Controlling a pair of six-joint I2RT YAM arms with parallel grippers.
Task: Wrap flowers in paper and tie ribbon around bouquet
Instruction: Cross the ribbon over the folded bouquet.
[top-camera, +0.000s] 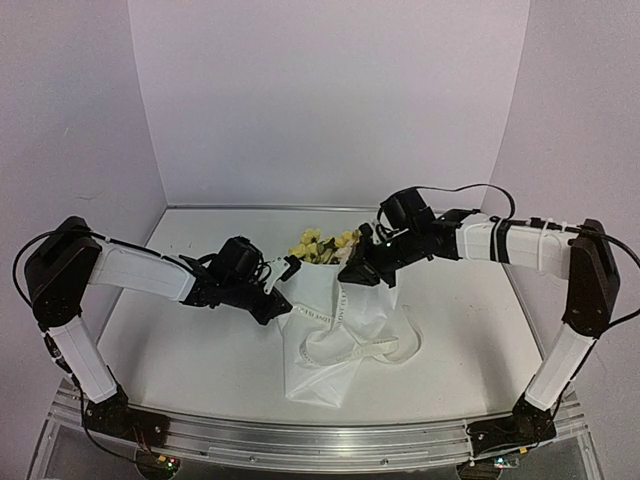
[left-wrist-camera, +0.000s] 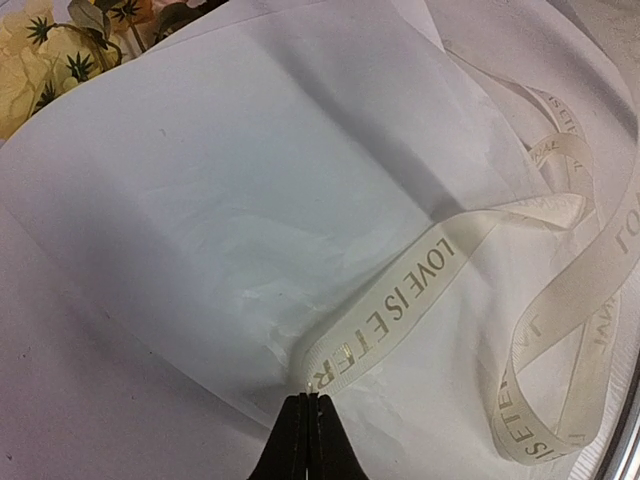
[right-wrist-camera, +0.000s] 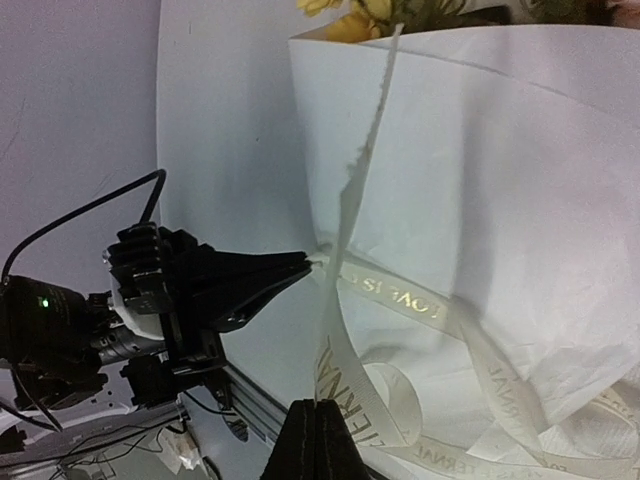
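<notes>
Count: one white paper-cone bouquet (top-camera: 322, 335); one cream lettered ribbon (left-wrist-camera: 420, 275).
Left fingers (left-wrist-camera: 307, 408): pinching ribbon.
Right fingers (right-wrist-camera: 318, 412): pinching ribbon.
Right wrist only: left fingers at bouquet's nine o'clock.

Left arm (top-camera: 140, 272): base at the near-left corner, lower link rising steeply outward to a raised elbow. The white forearm reaches inward and slightly downward toward the centre.

Left gripper (left-wrist-camera: 308, 400): jaws pressed together with no gap, tips pinching one end of the ribbon (left-wrist-camera: 400, 300). From the right wrist view it lies roughly level, fingers tapering to a closed point.

Right arm (top-camera: 505, 240): near-mirror pose, base at the near-right corner, elbow high at the outer edge, forearm running inward almost level.

Right gripper (right-wrist-camera: 318, 410): jaws shut, a ribbon strand rising from the tips.

The two grippers point toward each other mid-workspace, near but not touching.
</notes>
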